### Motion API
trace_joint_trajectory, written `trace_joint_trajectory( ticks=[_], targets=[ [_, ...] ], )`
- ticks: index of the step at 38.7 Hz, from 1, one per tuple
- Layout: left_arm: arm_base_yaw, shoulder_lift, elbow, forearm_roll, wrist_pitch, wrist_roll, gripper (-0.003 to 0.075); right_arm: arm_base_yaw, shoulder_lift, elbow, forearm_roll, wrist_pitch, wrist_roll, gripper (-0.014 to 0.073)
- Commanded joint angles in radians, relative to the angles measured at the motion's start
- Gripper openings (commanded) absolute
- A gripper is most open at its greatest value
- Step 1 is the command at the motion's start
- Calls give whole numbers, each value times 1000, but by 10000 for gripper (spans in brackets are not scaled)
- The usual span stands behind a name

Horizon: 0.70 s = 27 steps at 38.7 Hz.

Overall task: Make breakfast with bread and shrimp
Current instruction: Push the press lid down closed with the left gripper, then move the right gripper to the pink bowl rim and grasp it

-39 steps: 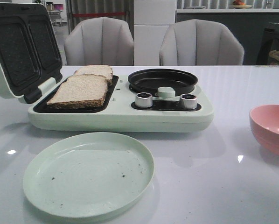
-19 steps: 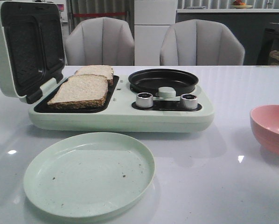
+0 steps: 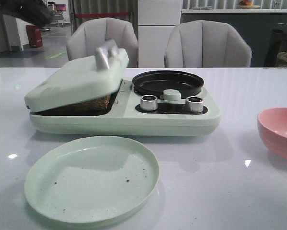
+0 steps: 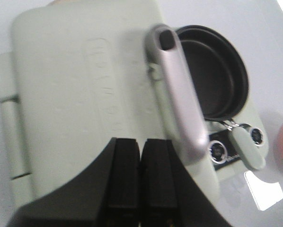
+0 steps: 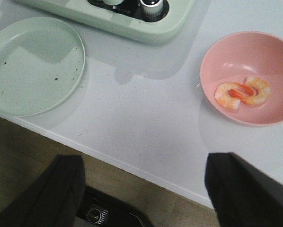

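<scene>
Half a second on, the lid point(image 3: 78, 76) has dropped nearly shut over the bread point(image 3: 88, 104), left gripper point(image 4: 140, 177) pinched empty above it, right gripper point(image 5: 141, 182) spread empty, so toasting can begin.

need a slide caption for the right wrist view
Open right gripper hovers off the table edge, above a pink bowl holding shrimp and a green plate.

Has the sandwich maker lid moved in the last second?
Yes. The lid has swung down from upright toward the green base, now nearly shut over the bread; the pan alongside stayed put.
</scene>
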<state>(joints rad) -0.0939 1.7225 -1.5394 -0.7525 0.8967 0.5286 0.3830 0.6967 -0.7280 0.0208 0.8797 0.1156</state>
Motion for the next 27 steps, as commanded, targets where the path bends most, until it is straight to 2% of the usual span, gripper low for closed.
trace_joint_trajectory(
  ticks=[1, 13, 27],
  targets=[
    [-73, -149, 50, -51, -74, 47, 99, -4, -6, -24, -6, -60, -1, 620],
    [-232, -391, 248, 20, -129, 69, 100, -4, -6, -24, -6, -60, -1, 620],
    [-311, -669, 472, 82, -131, 70, 100, -4, -6, -24, -6, -60, -1, 620]
  ],
)
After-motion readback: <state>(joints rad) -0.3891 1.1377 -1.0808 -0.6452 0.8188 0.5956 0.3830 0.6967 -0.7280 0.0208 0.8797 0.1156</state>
